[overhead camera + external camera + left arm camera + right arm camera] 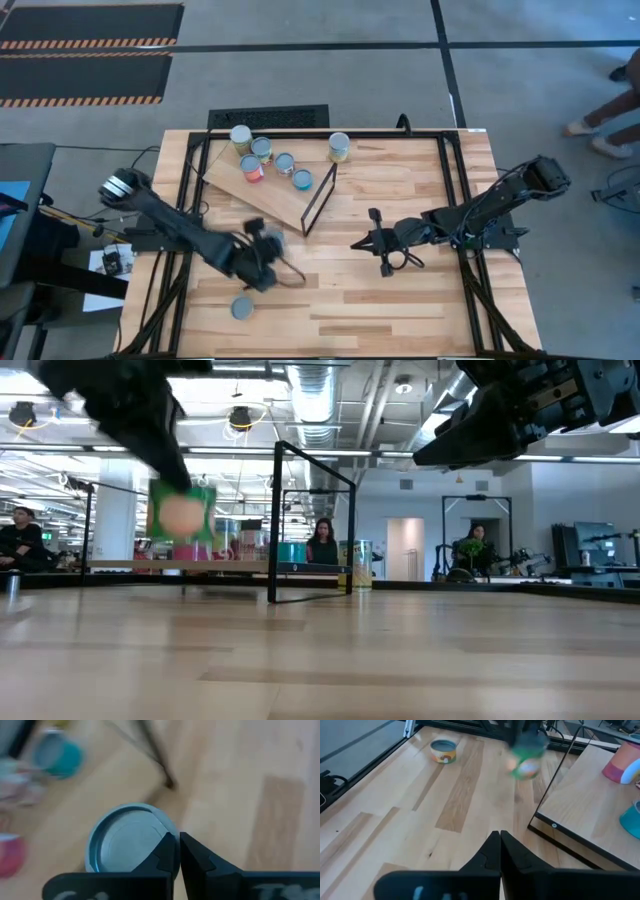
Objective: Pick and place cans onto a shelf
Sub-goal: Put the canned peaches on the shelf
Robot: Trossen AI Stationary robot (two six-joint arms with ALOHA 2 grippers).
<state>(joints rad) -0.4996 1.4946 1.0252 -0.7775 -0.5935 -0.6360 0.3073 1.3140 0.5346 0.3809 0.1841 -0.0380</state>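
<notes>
My left gripper [262,252] is clenched on a green can [181,512], carried upright above the table; the shelf [268,188] lies ahead of it, just beyond, with four cans already on it. My right gripper [366,243] waits pinched shut and empty, farther from the shelf; a spare can [242,308] stands near the left arm.

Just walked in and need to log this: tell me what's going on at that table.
The left gripper is at work. Its fingers are shut, and it hangs over the table near the shelf. A green can sits right at its fingertips, off the tabletop; whether it is gripped is unclear. About five cans stand on the shelf. One more can stands just beside it, and a lone can stands on the table near the left arm. The right gripper waits, shut, over mid-table.
</notes>
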